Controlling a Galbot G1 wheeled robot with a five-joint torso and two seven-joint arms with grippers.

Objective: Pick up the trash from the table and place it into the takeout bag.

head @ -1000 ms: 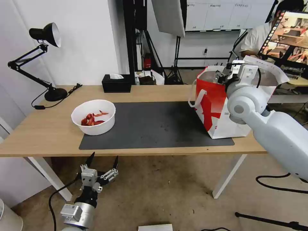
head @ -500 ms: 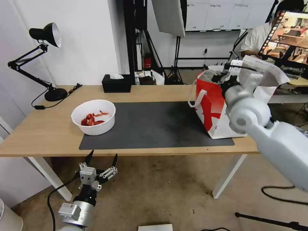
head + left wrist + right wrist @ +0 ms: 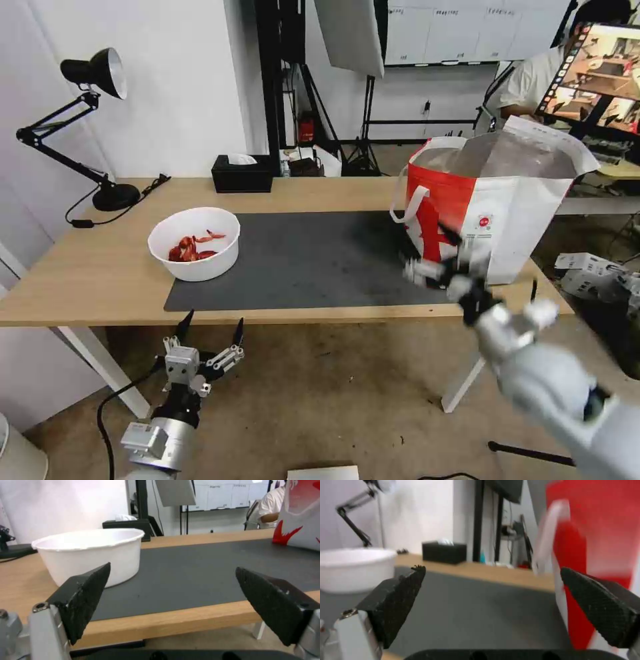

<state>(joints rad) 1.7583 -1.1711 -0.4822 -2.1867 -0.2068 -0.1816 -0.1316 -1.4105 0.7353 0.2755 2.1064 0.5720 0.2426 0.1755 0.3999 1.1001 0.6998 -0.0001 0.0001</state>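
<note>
My left hand (image 3: 209, 327) was held just in front of the near edge of the worktop (image 3: 80, 267), toward its left end, fingers spread wide and holding nothing. My right hand (image 3: 443, 257) was at the near right part of the worktop, in front of the takeout bag (image 3: 507, 213), its fingers (image 3: 400, 600) also parted and empty; whether it touched the bag I could not tell.

On the left edge of the dark grey mat (image 3: 320, 260) sat the white bowl (image 3: 195, 243), upright, with red crayfish shells (image 3: 190, 248) in its bottom. In my left wrist view the bowl (image 3: 90, 555) stood just beyond my left fingertips (image 3: 96, 577), apart from them.

The takeout bag stood upright at the right end of the worktop, on the mat's right edge, its top open to the foil lining and a white strap handle (image 3: 407, 200) hanging on its left face.

A black tissue box (image 3: 242, 175) rested at the far edge, and a black desk lamp (image 3: 93, 120) stood at the far left corner.
</note>
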